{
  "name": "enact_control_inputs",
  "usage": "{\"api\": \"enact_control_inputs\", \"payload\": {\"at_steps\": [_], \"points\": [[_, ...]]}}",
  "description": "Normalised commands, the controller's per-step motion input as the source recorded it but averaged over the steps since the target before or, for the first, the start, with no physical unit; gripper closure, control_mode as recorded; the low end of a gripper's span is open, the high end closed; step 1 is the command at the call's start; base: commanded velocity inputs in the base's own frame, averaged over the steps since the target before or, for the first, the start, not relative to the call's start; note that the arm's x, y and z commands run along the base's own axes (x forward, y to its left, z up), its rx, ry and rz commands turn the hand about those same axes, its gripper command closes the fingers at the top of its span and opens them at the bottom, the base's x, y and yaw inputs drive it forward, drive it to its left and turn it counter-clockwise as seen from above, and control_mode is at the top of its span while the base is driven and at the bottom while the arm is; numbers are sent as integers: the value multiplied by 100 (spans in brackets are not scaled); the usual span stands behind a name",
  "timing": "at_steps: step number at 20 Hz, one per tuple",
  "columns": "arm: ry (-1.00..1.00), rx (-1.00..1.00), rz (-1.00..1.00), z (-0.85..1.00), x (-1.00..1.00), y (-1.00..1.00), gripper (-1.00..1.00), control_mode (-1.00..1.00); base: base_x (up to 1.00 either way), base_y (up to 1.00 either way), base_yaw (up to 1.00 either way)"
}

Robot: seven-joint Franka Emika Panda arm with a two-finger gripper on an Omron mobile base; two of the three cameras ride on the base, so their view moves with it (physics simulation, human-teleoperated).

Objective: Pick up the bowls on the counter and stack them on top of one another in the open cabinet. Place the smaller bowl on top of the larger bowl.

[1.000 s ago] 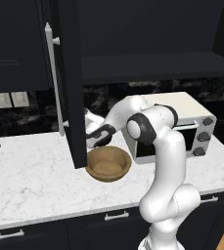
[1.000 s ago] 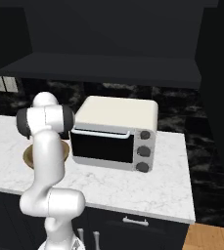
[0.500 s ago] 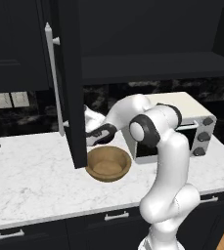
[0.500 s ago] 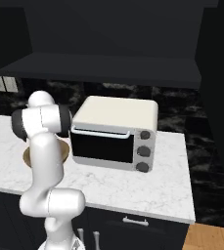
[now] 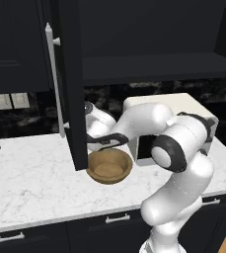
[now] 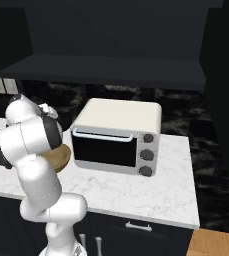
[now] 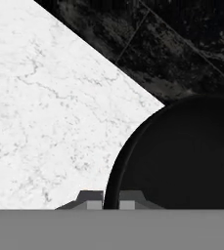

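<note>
A: Well, the gripper (image 7: 111, 204) has its jaws pinched right down on the rim of the smaller bowl (image 7: 182, 156). From the hand view one tip sits inside the wall and one outside, so it's a rim grip.

B: Where's that bowl standing? I can hardly pick it out.

A: At the back of the bench (image 5: 30, 183), close to the dark backsplash (image 7: 182, 44), behind the larger bowl (image 5: 109, 166) and tucked partly behind the edge of the cabinet door (image 5: 70, 84). From the left it's hidden behind the hand and the cabinet door.

B: Will that glossy thing slip?

A: I'd guess it could. It looks hard, smooth and light, stiff enough that it won't give under the jaws, but a thin rim held at one spot lets the bowl swing or tip. Holding square across the wall, as here, seems the sensible place.

B: And the wooden one?

A: Wide, thick-rimmed, probably a bit heavier and less slick. Its rim is the only place to take it too. It sits just beside the toaster oven (image 6: 117, 135), so there's not much room on that side.

B: The open cabinet (image 5: 149, 69)?

A: Its shelf is right above, with no bowl on it that I can see.
</note>
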Motion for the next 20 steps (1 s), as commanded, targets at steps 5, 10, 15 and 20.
{"api": "enact_control_inputs", "payload": {"at_steps": [5,10,15,20], "points": [[0,0,27,47,-100,-21,100,-100,0,0,0],[3,-4,14,9,-100,-19,100,-100,0,0,0],[21,-3,2,-23,-44,0,100,-100,0,0,0],[10,-1,0,-26,-22,6,100,-100,0,0,0]]}}
